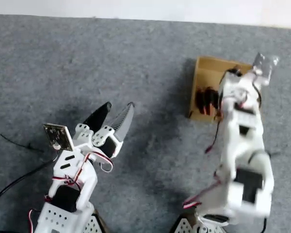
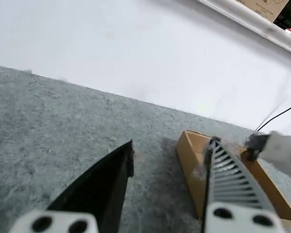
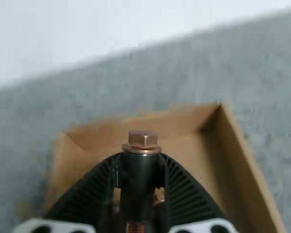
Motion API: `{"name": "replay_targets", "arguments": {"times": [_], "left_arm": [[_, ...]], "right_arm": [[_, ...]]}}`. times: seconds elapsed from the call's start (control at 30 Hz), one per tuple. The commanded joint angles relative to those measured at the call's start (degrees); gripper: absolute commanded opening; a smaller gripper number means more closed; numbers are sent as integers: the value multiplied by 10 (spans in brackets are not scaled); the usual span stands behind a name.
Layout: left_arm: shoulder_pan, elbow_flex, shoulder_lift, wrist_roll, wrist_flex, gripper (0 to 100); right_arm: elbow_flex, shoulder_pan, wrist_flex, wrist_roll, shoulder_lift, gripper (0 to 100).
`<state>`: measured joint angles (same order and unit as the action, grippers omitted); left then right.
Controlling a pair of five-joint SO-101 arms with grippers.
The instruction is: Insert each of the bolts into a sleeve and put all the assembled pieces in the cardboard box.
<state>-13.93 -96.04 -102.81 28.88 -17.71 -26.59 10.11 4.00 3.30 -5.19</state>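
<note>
Your right gripper point(image 3: 141, 162) pinches the sleeve point(image 3: 139, 179), bolt point(image 3: 143, 140) seated, just above the cardboard box point(image 3: 240, 160) | left gripper point(image 2: 172, 144) spread over the table point(image 2: 63, 121) beside the box | piece looks stiff, smooth and light, so it may slip; hold it mid-sleeve, not by the bolt head

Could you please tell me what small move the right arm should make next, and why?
Probably ease down a little and open the right claw: it grips a dark sleeve with a bolt seated in it, over the cardboard box, so releasing should drop the piece inside.
</note>
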Motion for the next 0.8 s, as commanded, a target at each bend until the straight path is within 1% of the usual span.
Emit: {"name": "replay_targets", "arguments": {"times": [0.0,0.07,0.2,0.5,0.6,0.67,0.77], "left_arm": [[6,-13,0,-5,14,231],[6,-13,-1,-5,14,231],[6,-12,-2,-5,14,231],[6,-12,-3,-5,14,231],[6,-12,-3,-5,14,232],[6,-12,-3,-5,14,232],[6,-12,-3,-5,14,232]], "right_arm": [[200,12,99,-93,-85,5],[265,19,135,-133,-128,5],[342,31,181,-142,-188,9],[360,51,205,-142,-215,10],[360,51,256,-142,-216,12],[360,50,284,-142,-216,39],[360,48,315,-142,-216,122]]}}
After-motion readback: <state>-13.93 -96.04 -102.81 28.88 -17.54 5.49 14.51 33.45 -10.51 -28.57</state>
